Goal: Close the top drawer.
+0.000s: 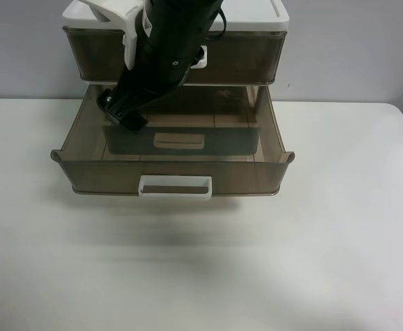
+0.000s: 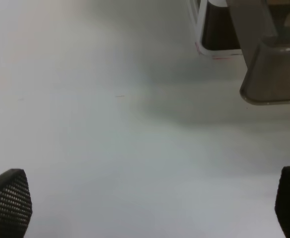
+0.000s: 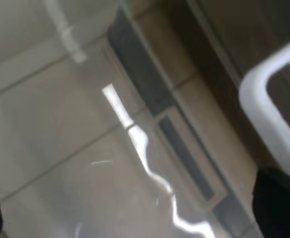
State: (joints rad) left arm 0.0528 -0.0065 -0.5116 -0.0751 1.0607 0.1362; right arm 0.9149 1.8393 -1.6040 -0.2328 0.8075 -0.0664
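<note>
The top drawer (image 1: 250, 58) is smoky-brown and sits right under the unit's white lid (image 1: 257, 17), its front about in line with the lid's edge. Its white handle (image 1: 200, 61) is mostly hidden behind the black arm; in the right wrist view it shows as a white loop (image 3: 266, 106). My right gripper (image 1: 122, 114) hangs just below and in front of that handle, over the pulled-out drawer. In the right wrist view it (image 3: 135, 213) is open and empty. My left gripper (image 2: 147, 203) is open and empty over bare table, out of the exterior view.
The drawer below (image 1: 270, 172) is pulled far out, with a clean white handle (image 1: 175, 187); its corner shows in the left wrist view (image 2: 274, 74). A third drawer's handle (image 1: 179, 141) shows through its floor. The white table (image 1: 339, 241) lies in front and to the sides.
</note>
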